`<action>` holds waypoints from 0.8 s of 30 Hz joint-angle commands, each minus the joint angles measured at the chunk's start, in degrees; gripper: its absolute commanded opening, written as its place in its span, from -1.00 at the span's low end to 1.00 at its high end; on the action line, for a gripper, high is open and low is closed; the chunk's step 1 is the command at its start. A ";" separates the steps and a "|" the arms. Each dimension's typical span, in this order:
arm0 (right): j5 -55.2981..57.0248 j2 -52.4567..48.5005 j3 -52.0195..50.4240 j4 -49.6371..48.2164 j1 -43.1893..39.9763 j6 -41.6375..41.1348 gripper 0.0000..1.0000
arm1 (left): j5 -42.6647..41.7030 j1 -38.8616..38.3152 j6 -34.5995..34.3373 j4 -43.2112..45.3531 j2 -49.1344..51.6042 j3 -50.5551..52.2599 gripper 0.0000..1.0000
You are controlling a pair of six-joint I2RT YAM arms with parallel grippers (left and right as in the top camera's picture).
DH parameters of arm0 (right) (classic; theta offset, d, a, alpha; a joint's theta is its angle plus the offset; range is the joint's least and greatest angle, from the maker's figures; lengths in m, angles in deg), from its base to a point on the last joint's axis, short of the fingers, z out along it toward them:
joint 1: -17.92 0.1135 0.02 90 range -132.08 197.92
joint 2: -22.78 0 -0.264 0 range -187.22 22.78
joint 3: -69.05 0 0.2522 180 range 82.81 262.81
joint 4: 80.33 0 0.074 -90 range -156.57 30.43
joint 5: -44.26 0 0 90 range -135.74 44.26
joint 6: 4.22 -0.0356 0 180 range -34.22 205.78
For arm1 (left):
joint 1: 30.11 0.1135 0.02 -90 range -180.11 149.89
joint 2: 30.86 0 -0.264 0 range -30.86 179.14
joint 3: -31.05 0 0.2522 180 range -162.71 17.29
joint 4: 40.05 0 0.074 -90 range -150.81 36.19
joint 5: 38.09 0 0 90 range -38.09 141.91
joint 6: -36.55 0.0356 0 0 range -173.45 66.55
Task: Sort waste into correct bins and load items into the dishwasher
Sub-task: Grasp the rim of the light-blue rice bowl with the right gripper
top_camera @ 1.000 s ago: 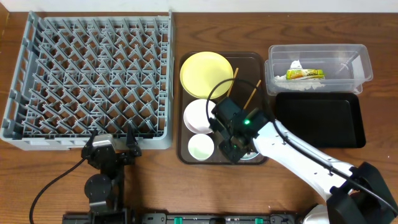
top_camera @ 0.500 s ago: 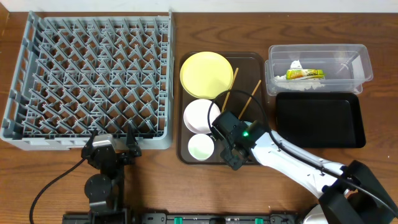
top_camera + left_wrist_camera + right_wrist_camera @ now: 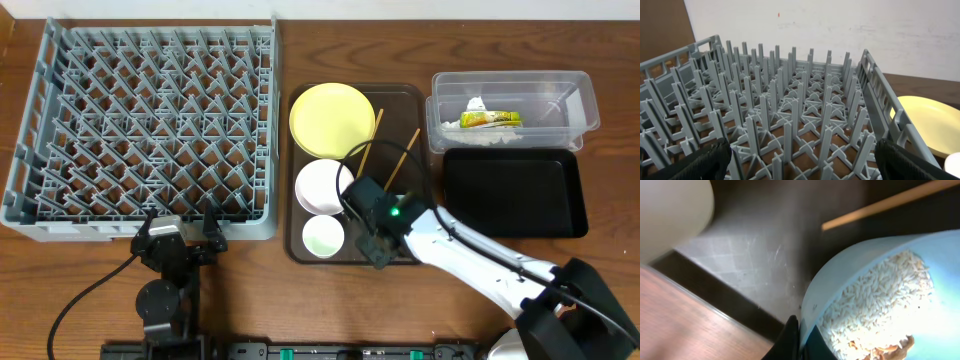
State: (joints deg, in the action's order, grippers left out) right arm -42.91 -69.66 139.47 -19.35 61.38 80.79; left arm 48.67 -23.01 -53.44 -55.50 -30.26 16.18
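My right gripper (image 3: 380,240) (image 3: 800,342) is shut on the rim of the pale blue bowl (image 3: 850,260), which holds white rice (image 3: 875,295). The arm hides the bowl in the overhead view. The yellow plate (image 3: 332,118), white bowl (image 3: 320,186), small white cup (image 3: 323,237) and two chopsticks (image 3: 367,143) lie on the brown tray (image 3: 400,95). The green-and-yellow wrapper (image 3: 490,120) lies in the clear tub (image 3: 440,85). The black tray (image 3: 514,192) is in front of the tub. My left gripper (image 3: 180,228) (image 3: 802,167) is open at the grey rack's (image 3: 140,130) front edge.
The rack fills the left half of the table, and its upright pegs (image 3: 790,100) stand right in front of the left gripper. The brown tray's raised rim (image 3: 715,290) runs just beside the blue bowl. A chopstick (image 3: 890,202) lies just beyond the bowl.
My right gripper has shifted a little toward the tray's front right corner, over the blue bowl. The left arm has not moved.
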 commanded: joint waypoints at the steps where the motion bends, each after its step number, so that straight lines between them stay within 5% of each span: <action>1: 0.31 1.77 7.56 2.99 -2.23 -1.49 -0.98 | -0.20 0.22 0.37 -2.10 -0.37 0.87 0.86; 12: -12.63 7.37 10.43 4.79 -21.40 -1.07 -0.97 | -0.20 0.22 0.37 -2.10 -0.37 0.87 0.86; 24: -47.91 7.34 2.25 -5.57 -45.79 11.93 -0.98 | -0.20 0.22 0.37 -2.10 -0.37 0.87 0.86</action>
State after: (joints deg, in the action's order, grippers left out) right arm -75.98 -62.98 144.19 -22.70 20.99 87.78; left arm 48.67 -23.01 -53.44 -55.50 -30.26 16.18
